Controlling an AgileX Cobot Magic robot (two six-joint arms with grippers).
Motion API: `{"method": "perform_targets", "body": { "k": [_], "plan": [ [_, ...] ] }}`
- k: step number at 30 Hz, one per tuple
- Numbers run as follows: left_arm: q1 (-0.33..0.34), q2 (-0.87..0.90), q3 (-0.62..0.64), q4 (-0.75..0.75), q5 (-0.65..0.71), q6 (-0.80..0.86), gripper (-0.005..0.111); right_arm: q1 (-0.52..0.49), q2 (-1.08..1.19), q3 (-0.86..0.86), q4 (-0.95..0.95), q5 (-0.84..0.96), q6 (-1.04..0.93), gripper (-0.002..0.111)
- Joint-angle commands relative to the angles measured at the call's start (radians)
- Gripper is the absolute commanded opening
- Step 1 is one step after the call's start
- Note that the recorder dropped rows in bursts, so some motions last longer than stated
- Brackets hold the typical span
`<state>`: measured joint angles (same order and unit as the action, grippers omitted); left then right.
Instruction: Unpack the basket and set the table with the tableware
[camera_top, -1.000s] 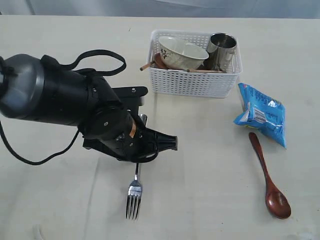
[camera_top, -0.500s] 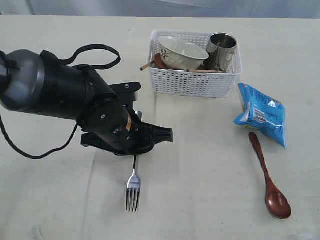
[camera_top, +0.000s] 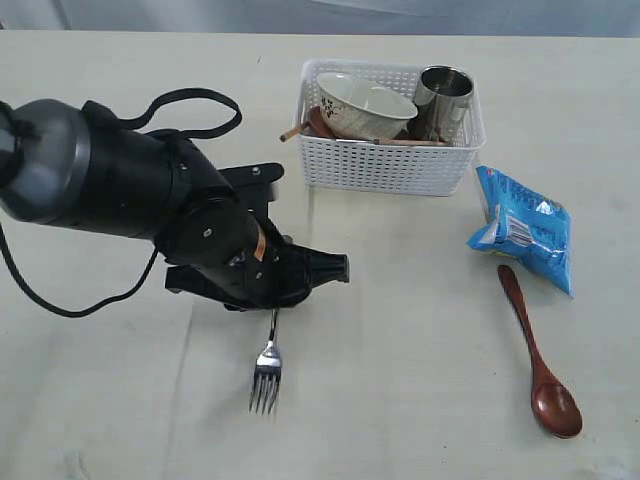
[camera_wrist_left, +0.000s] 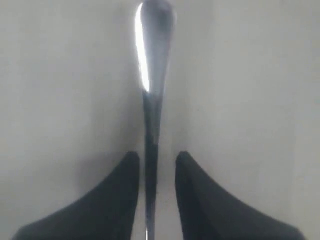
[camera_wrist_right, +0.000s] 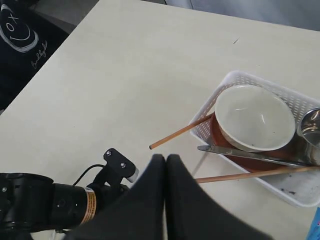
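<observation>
The silver fork lies on the cream table with its tines toward the near edge. Its handle runs between the fingers of my left gripper. The jaws stand slightly apart, with a gap beside the handle. The white basket at the back holds the cream bowl, the steel cup and the wooden sticks. The red-brown spoon lies at the right. My right gripper is shut and empty, high above the table near the basket.
A blue snack bag lies between the basket and the spoon. My bulky black left arm covers the left middle of the table. A flat metal piece and a red-brown dish sit under the bowl.
The left arm moved only slightly. The fork slid a short way up the table with it.
</observation>
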<state>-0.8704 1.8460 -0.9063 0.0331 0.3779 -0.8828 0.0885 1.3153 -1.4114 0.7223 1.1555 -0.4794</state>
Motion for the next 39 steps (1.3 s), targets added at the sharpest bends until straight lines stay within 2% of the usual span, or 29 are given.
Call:
{"method": "perform_targets", "body": {
  "k": [1,8,17,21,23,26,31,34,35,39],
  "plan": [
    [0.001,0.011,0.002,-0.004,0.032,0.000,0.027,-0.002,-0.007,0.002,0.008,-0.006,-0.014,0.000],
    [0.004,-0.046,-0.010,0.021,0.138,0.075,0.027,-0.002,-0.007,0.002,0.010,-0.008,-0.014,0.000],
    [0.070,-0.246,-0.010,0.042,0.205,0.191,0.027,-0.002,-0.007,0.002,0.010,-0.016,-0.014,0.000],
    [0.070,-0.329,-0.010,0.075,0.216,0.260,0.027,-0.002,-0.007,0.002,0.005,-0.005,-0.016,0.000],
    [0.070,-0.371,-0.008,0.092,0.216,0.289,0.021,-0.002,-0.007,0.002,-0.017,0.005,-0.016,0.000],
    [0.070,-0.426,-0.008,0.144,0.212,0.307,0.000,-0.002,-0.007,0.002,-0.060,0.009,-0.007,0.000],
    [0.070,-0.525,-0.008,0.209,0.195,0.358,0.000,-0.002,-0.007,0.021,-0.096,0.017,-0.007,0.000],
    [0.070,-0.604,0.033,0.233,0.137,0.363,0.000,-0.002,-0.007,0.071,-0.110,-0.011,-0.007,0.000],
    [0.070,-0.665,0.081,0.265,0.090,0.365,0.000,-0.002,-0.007,0.118,-0.127,-0.048,-0.007,0.000],
    [0.070,-0.803,0.278,0.302,0.039,0.365,0.000,-0.002,-0.007,0.254,-0.155,-0.236,0.001,0.000]
  ]
}}
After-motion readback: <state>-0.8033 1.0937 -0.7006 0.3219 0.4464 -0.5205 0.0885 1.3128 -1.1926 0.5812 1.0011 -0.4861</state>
